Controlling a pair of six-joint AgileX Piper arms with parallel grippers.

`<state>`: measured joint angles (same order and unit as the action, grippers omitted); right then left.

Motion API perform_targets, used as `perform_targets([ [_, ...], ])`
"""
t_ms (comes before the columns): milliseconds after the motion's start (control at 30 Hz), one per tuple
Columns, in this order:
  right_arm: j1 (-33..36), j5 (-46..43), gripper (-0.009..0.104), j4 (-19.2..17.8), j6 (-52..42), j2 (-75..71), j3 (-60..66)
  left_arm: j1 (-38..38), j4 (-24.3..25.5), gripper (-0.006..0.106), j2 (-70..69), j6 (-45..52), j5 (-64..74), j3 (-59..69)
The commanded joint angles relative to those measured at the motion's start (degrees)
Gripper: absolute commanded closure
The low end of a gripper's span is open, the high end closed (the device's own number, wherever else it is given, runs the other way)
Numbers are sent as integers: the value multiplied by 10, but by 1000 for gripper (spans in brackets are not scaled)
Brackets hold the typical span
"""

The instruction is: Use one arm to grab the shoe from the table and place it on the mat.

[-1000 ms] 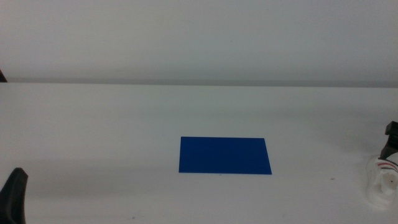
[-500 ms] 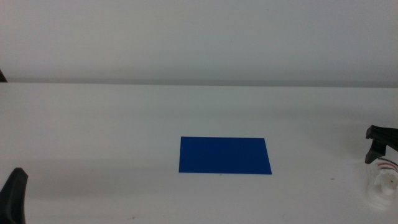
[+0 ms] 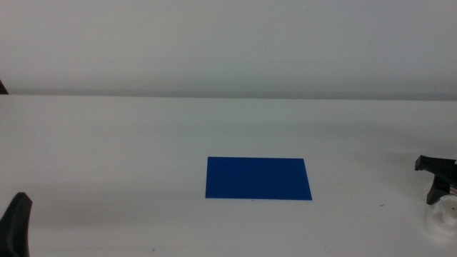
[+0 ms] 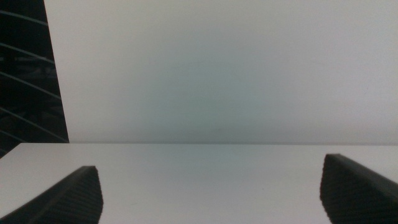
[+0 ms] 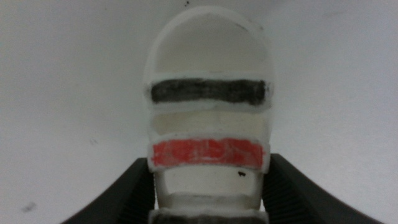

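The shoe (image 5: 208, 124) is white with a dark strap, a red strap and another dark strap at the picture's edge. In the middle view it (image 3: 447, 215) lies on the white table (image 3: 107, 164) at the far right edge, partly hidden by the right arm. My right gripper (image 3: 437, 178) is down on it, and in the right wrist view (image 5: 208, 186) its two jaws sit tight against both sides of the shoe with no gap. The deep blue mat (image 3: 258, 178) lies flat mid-table, left of the shoe. My left gripper (image 4: 211, 186) waits open and empty at the bottom left (image 3: 16, 223).
The table's far edge meets a plain pale wall (image 3: 228, 43). A dark area (image 4: 25, 74) lies beyond the table's edge in the left wrist view. Bare white tabletop lies between the shoe and the mat.
My right gripper has come further in from the right edge and lower, onto the shoe, now covering its upper part. The left gripper and mat have not moved.
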<state>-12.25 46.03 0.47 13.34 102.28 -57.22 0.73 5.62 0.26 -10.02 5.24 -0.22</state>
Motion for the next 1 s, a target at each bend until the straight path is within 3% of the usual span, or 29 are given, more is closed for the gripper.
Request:
perform_targets([
  [0,17,23,97,-25,1,-6,-10,-2,0,7,-23,-3,-7,24],
  [133,99,83,93,-74,50,-22,-75,-2,0,7,-23,-3,-7,24],
  [233,185,139,93,-81,82,-6,-175,-2,0,7,-23,-3,-7,24],
  [500,377,232,93,-24,156,165,-414,-2,0,7,-23,-3,-7,24],
  [733,443,280,93,-12,167,243,-522,-2,0,7,-23,-3,-7,24],
  [800,444,278,93,3,101,243,-522,-2,0,7,-23,-3,-7,24],
  [967,444,295,93,33,-180,243,-521,-2,0,7,-23,-3,-7,24],
])
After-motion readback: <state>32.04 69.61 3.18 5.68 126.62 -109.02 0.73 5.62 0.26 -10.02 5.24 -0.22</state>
